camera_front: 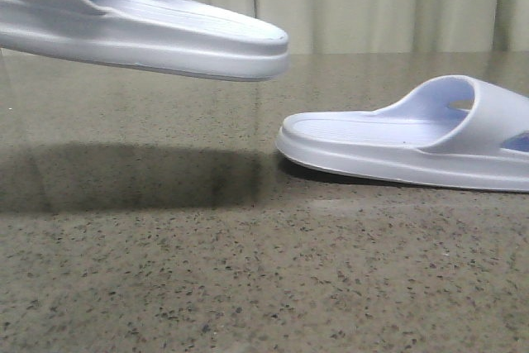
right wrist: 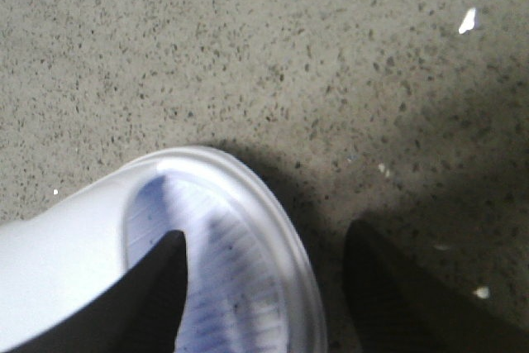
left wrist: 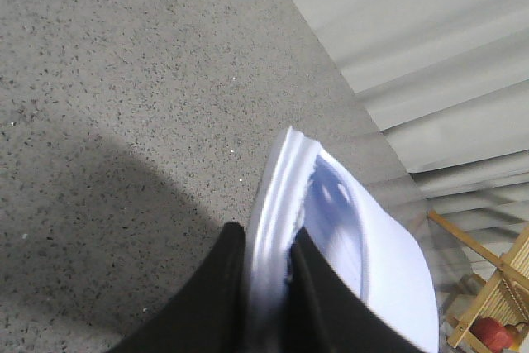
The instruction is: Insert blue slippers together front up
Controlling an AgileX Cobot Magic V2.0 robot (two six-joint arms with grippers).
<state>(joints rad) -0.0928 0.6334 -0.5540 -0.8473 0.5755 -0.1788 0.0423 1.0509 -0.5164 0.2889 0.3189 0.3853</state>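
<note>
above speckled stone table (camera_front: 248, 287), ribbed foam slipper (camera_front: 149, 26) between left fingers (left wrist: 207, 303)

1 pale slipper (camera_front: 149, 35) aloft (tilted); other slipper (camera_front: 405, 142) tabled.

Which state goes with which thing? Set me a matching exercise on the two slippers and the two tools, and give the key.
Things:
1. left-hand slipper
2. right-hand slipper
3. left tool
4. right tool

States:
A. open, with a slipper's rim between its fingers
B. lying flat on the table
C. up in the air, its shadow on the table below
D. shut on a slipper's edge

Pairs: 1-C, 2-B, 3-D, 4-A
</note>
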